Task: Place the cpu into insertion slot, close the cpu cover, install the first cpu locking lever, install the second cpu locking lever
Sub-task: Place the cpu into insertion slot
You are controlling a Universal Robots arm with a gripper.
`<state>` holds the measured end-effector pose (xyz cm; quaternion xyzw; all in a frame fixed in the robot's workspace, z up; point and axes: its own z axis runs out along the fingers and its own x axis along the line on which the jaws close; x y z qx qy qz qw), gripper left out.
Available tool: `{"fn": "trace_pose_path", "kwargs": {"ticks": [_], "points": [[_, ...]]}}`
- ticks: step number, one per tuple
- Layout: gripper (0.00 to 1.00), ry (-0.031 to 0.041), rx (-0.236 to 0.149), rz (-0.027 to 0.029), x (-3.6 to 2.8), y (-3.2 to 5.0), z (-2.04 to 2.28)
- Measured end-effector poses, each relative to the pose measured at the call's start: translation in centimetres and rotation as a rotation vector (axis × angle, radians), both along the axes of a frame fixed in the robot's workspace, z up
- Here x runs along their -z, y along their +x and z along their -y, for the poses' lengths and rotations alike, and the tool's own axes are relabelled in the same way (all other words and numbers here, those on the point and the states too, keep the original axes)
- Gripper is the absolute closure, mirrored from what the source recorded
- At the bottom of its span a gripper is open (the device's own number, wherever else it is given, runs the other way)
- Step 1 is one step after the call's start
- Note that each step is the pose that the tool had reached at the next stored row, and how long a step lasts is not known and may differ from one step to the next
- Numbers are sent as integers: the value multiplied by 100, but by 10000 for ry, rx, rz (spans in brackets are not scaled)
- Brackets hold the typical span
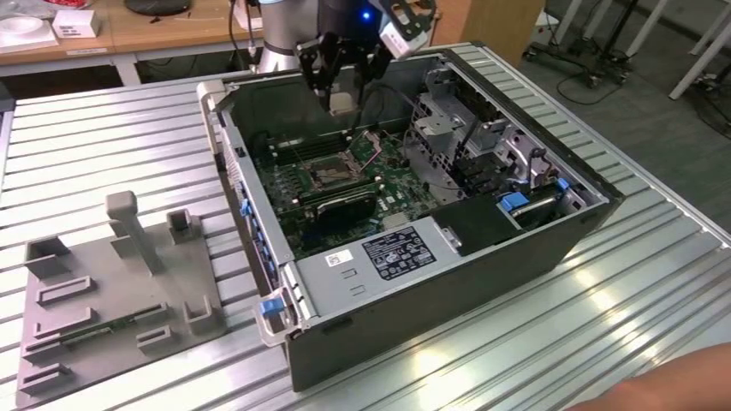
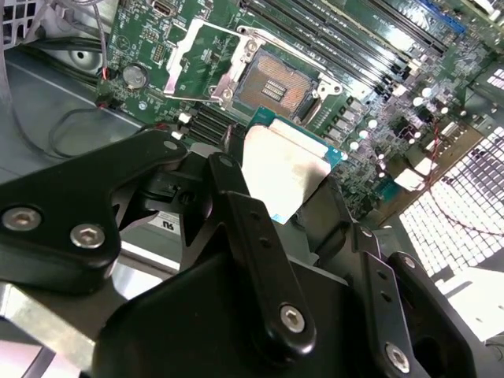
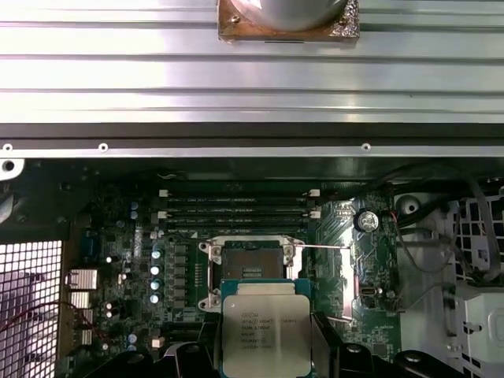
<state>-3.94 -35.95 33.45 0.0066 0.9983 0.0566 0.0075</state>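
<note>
1. Exterior view: the open computer case [image 1: 457,282] lies on the slatted bench [image 1: 115,137], near its middle. The gripper [image 1: 341,90] hangs above the green board, higher than the socket [image 1: 323,177] and apart from it. I judge this height keeps its load clear of the case walls.
2. Second wrist view: the fingers [image 2: 236,205] are closed on two opposite edges of the chip [image 2: 287,165], so its flat face is free. This view also shows the cover [image 2: 197,55] swung open beside the empty socket [image 2: 279,79], which the exterior view leaves unclear.
3. First wrist view: the chip [image 3: 264,331] overlaps one edge of the socket [image 3: 252,264]. Its sides are parallel to the rim, probably for a straight seating. Beyond the socket lie the memory slots [image 3: 236,205].
</note>
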Motion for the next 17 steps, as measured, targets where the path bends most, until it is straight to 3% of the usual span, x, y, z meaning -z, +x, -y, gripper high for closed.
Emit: {"fn": "trace_pose_path", "kwargs": {"ticks": [4, 9, 14, 17], "points": [[46, -3, 0, 21, 51, 0, 0], [46, -3, 0, 91, 140, -7, 0], [46, -4, 0, 110, 228, -8, 0], [46, -5, 0, 112, 245, -9, 0]]}}
